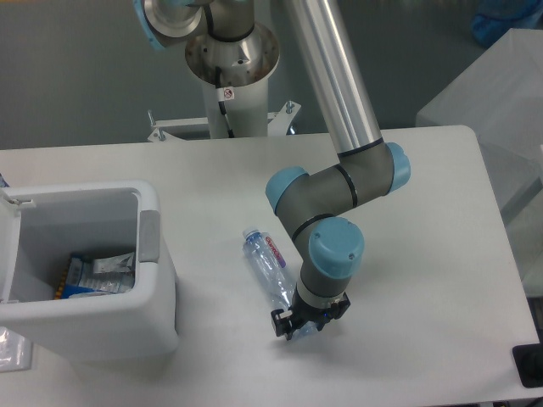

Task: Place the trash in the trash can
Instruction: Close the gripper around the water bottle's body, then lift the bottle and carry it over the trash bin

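Note:
A crushed clear bluish bottle (270, 267) with a red-pink label lies slanted on the white table, cap toward the back left. My gripper (305, 326) points down over the bottle's near end. Its fingers stand on either side of that end and look shut on it, with a bit of bluish plastic showing between them. The bottle still rests on the table. The white trash can (158, 280) stands open at the front left, well left of the gripper, and crumpled packets (97, 275) lie inside it.
The can's lid (8, 246) hangs open on its left side. A clear crumpled bit (10, 349) lies at the table's front left corner. The robot's base column (231, 68) rises behind the table. A dark object (528, 366) sits at the front right edge.

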`<action>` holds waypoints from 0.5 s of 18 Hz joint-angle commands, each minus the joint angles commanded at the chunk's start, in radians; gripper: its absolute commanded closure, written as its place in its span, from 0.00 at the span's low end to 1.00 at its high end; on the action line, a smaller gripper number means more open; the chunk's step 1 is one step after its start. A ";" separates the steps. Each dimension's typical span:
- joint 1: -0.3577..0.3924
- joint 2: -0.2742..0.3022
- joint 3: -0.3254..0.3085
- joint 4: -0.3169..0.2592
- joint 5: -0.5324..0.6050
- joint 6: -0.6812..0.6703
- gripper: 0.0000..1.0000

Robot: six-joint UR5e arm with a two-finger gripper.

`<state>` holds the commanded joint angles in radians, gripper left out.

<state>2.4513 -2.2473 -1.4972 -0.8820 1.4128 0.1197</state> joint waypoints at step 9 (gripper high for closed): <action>-0.008 0.052 -0.008 0.008 0.023 0.008 0.41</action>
<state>2.4436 -2.1952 -1.5049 -0.8744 1.4356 0.1273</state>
